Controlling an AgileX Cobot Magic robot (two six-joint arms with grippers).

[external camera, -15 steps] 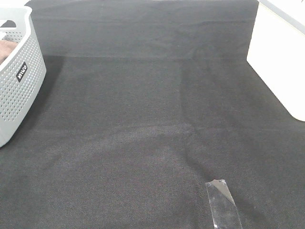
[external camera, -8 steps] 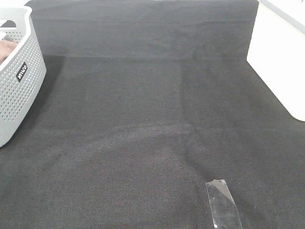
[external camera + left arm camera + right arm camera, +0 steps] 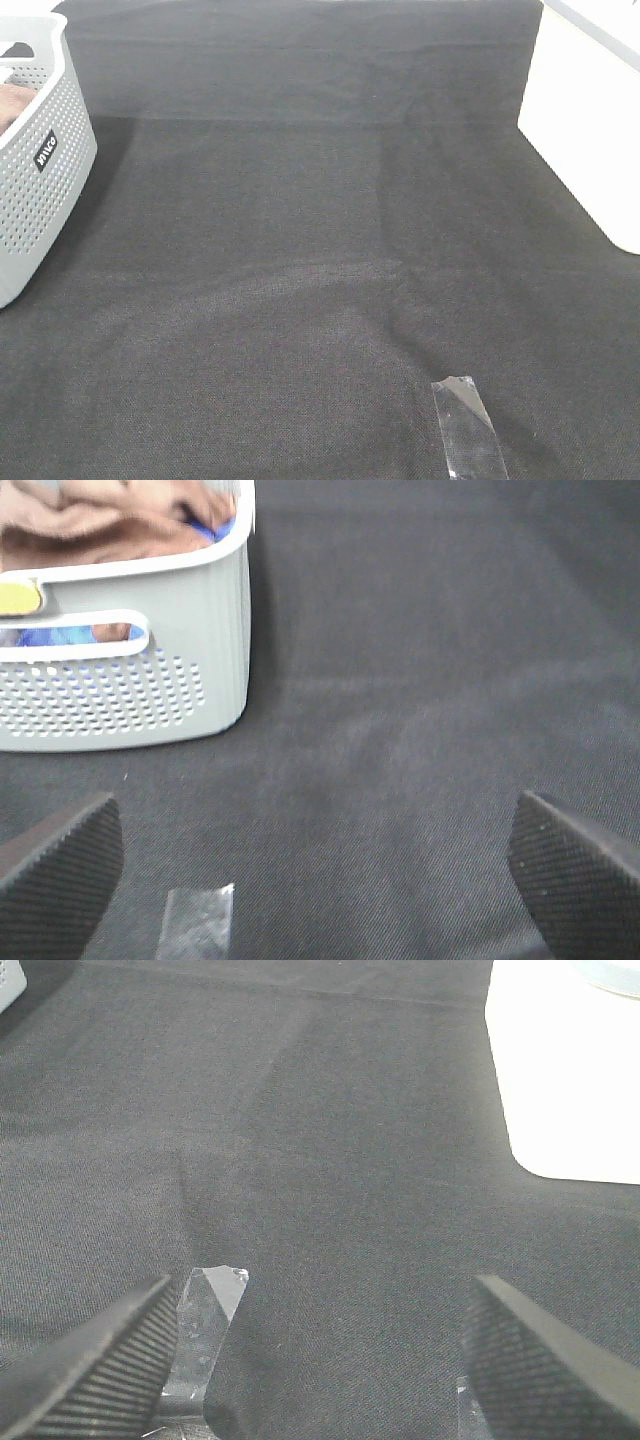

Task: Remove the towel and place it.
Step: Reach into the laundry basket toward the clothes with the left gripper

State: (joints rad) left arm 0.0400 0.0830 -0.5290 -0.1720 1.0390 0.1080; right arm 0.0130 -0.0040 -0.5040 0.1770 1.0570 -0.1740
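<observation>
I see the towel (image 3: 110,520) bunched inside the grey perforated basket (image 3: 130,690), its reddish-brown folds rising above the rim. Something blue (image 3: 60,635) shows through the basket's handle slot, and a yellow bit (image 3: 18,598) sits at its rim. The basket stands on the black cloth (image 3: 300,250) that covers the counter.

My left fingers (image 3: 60,870) are spread wide with nothing between them, over the cloth just in front of the basket. My right fingers (image 3: 100,1360) are also wide apart and empty, well away from the basket. A strip of clear tape (image 3: 468,425) lies flat on the cloth, well apart from the basket. A white slab (image 3: 580,130) sits at the counter's side opposite the basket.
</observation>
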